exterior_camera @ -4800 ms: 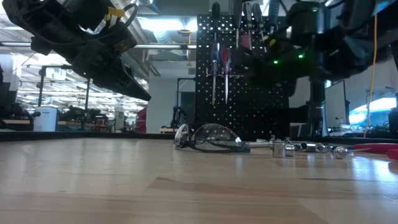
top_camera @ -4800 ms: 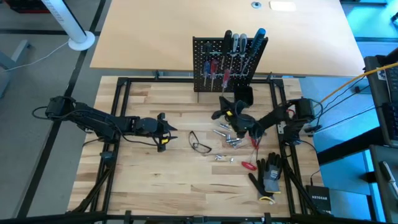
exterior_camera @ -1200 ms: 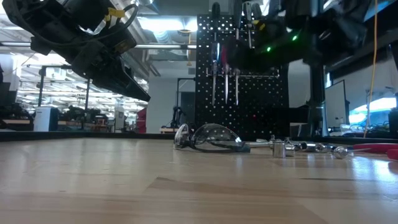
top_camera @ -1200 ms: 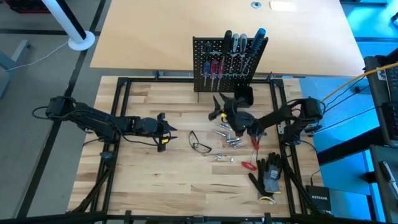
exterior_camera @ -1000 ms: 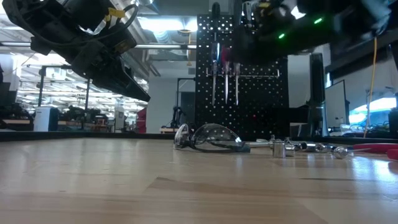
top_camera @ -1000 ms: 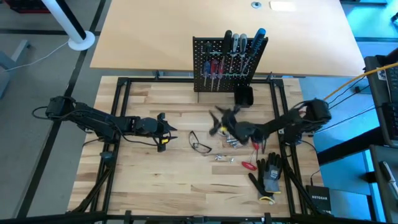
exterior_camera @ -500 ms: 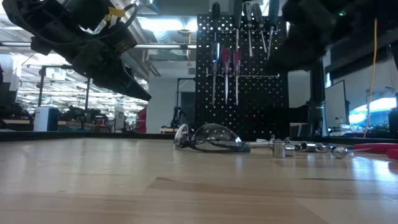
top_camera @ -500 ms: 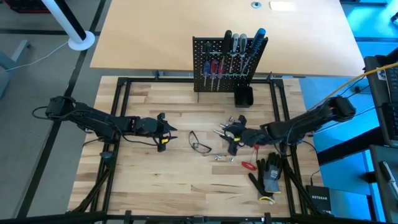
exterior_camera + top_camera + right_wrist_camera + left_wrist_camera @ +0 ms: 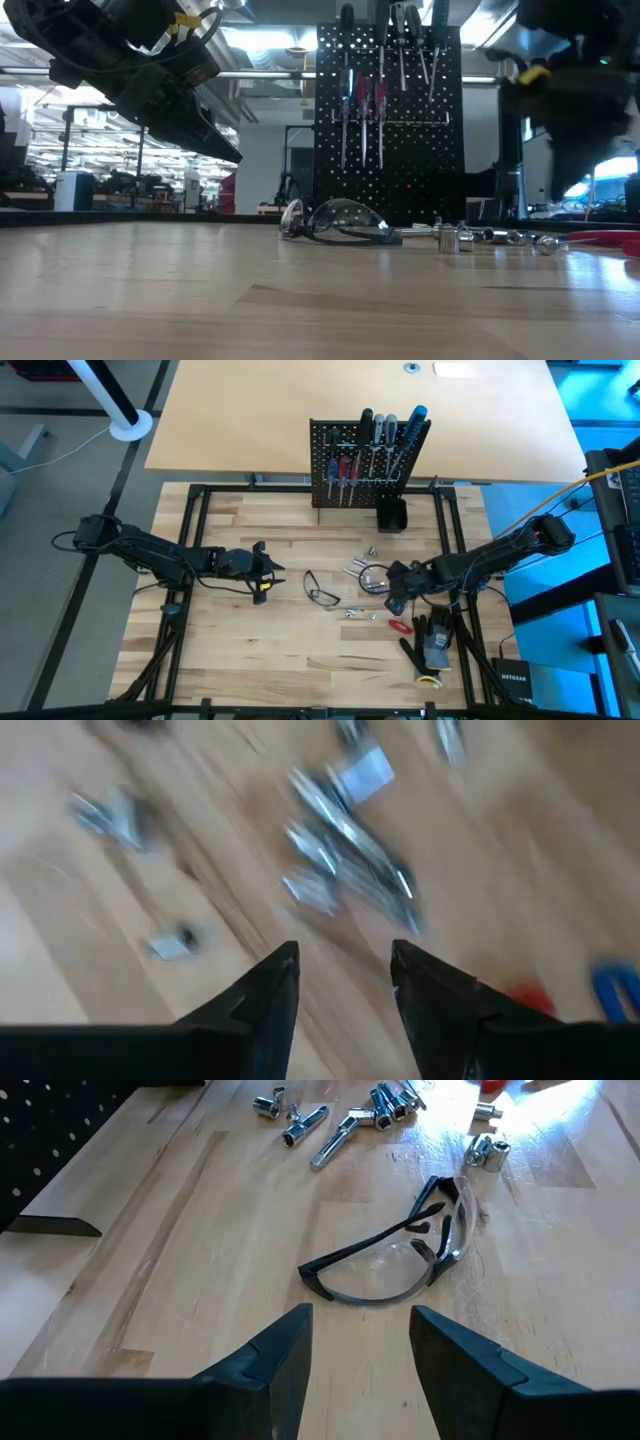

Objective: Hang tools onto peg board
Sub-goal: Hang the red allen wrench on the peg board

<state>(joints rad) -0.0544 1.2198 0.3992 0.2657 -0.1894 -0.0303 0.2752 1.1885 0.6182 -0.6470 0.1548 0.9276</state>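
Having left the peg board (image 9: pixel 362 465), where the screwdrivers (image 9: pixel 372 452) are hanging, the right gripper (image 9: pixel 394 596) is swinging down, fingers spread and empty, over the loose metal bits (image 9: pixel 368 579), evidently seeking another tool, while the left gripper (image 9: pixel 262 567) is waiting, fingers spread, beside the safety glasses (image 9: pixel 321 593).

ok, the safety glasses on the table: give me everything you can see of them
The safety glasses have one clear wraparound lens in a thin dark frame with dark temple arms, and look like plastic. They lie folded on the wooden table, near its middle, between the two arms. Nothing touches them: the left gripper, jaws open, hovers just short of them, and the loose metal sockets lie apart, toward the right arm.
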